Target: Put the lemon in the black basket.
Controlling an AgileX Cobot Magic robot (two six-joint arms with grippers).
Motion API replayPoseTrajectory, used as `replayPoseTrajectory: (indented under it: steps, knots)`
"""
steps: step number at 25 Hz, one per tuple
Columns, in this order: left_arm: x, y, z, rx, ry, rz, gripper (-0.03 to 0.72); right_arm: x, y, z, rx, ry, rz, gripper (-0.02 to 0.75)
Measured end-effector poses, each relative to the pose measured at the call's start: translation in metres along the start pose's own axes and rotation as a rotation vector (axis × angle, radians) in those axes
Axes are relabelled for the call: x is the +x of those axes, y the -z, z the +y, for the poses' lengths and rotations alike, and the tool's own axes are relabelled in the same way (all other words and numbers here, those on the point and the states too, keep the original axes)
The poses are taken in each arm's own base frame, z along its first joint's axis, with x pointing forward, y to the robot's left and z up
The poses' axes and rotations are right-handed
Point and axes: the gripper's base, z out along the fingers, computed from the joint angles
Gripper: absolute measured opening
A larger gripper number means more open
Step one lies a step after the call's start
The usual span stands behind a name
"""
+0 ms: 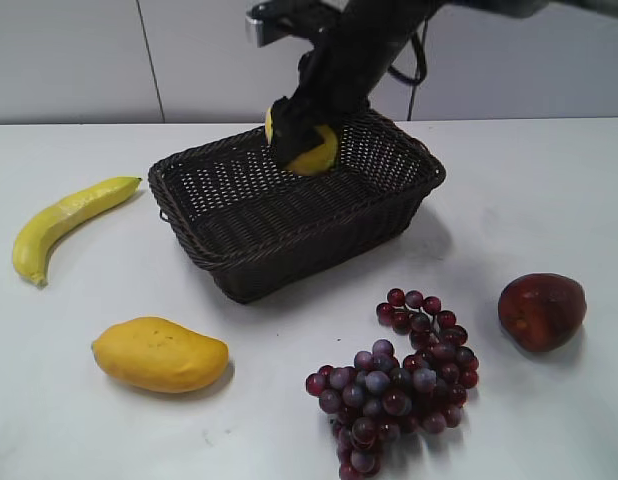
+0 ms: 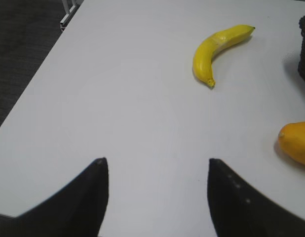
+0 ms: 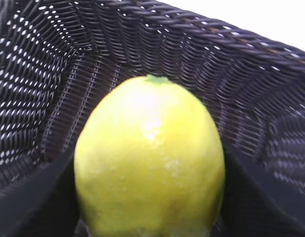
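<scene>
The lemon [image 3: 150,160] is clamped by the right gripper [image 1: 301,128] just inside the black basket [image 1: 289,245], at the rim's 12 o'clock side; its lower end is cut off in the wrist view and part-hidden by the arm in the ext. view. The left gripper [image 2: 155,192] is spread apart over bare table [image 2: 118,98], banana [image 2: 216,49] at 1 o'clock, mango [image 2: 296,143] cropped at 3. No writing can be read

Right arm [image 1: 354,45]: black, bulky casing, matte finish; black cable looped at its rear side. Right gripper [image 1: 301,135]: black, blunt fingers [image 3: 29,197]. Left gripper [image 2: 155,197]: two black fingers [image 2: 95,190], tapered to rounded tips, faint small dimples on the right-hand one.
</scene>
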Motion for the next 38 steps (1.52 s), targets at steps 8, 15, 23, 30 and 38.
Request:
replayPoseTrajectory:
  steps: [8, 15, 23, 30, 38]
  knots:
    - [0.0, 0.0, 0.0, 0.0, 0.0, 0.0, 0.47, 0.023, -0.057, -0.006, -0.021, -0.018, 0.102, 0.557]
    - [0.0, 0.0, 0.0, 0.0, 0.0, 0.0, 0.47, 0.016, -0.043, -0.004, -0.008, -0.006, 0.073, 0.648]
    - [0.0, 0.0, 0.0, 0.0, 0.0, 0.0, 0.47, 0.006, 0.041, -0.028, 0.18, -0.015, 0.074, 0.638]
    - [0.0, 0.0, 0.0, 0.0, 0.0, 0.0, 0.47, 0.06, 0.096, -0.115, 0.258, -0.362, 0.228, 0.589]
    - [0.0, 0.0, 0.0, 0.0, 0.0, 0.0, 0.47, 0.114, 0.151, -0.163, 0.325, -0.655, 0.206, 0.577]
